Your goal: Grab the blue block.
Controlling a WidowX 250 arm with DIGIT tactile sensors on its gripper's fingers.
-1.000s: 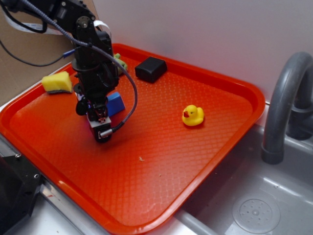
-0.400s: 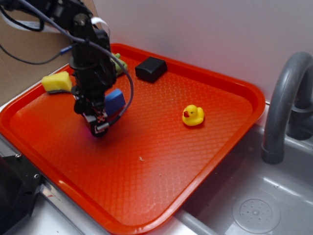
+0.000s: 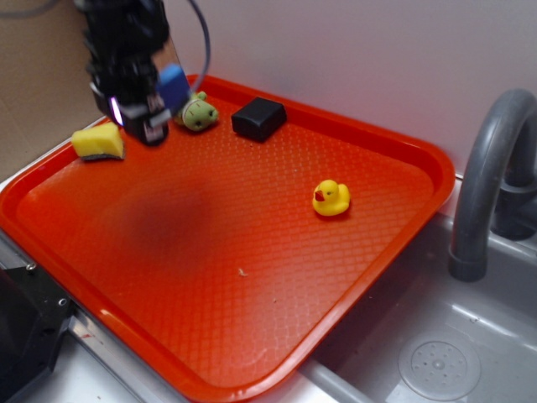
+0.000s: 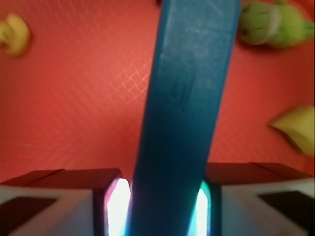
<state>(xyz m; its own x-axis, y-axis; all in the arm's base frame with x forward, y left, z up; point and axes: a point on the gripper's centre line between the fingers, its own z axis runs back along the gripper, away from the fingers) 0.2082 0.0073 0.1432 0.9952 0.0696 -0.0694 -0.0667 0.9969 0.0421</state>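
Note:
My gripper (image 3: 149,105) is shut on the blue block (image 3: 173,86) and holds it in the air above the back left of the red tray (image 3: 252,252). In the wrist view the blue block (image 4: 189,98) fills the middle, clamped between the two jaws, with my gripper (image 4: 165,209) at the bottom edge. The tray floor lies well below the block. The arm is blurred in the exterior view.
A yellow sponge wedge (image 3: 98,141) lies at the tray's left edge. A green plush toy (image 3: 198,112) and a black squarish block (image 3: 258,118) sit at the back. A yellow rubber duck (image 3: 331,198) stands right of centre. A grey tap (image 3: 487,176) and sink (image 3: 436,361) are to the right.
My gripper has risen from the tray floor with the blue block in it and moved up and toward the back left. The green toy is now uncovered.

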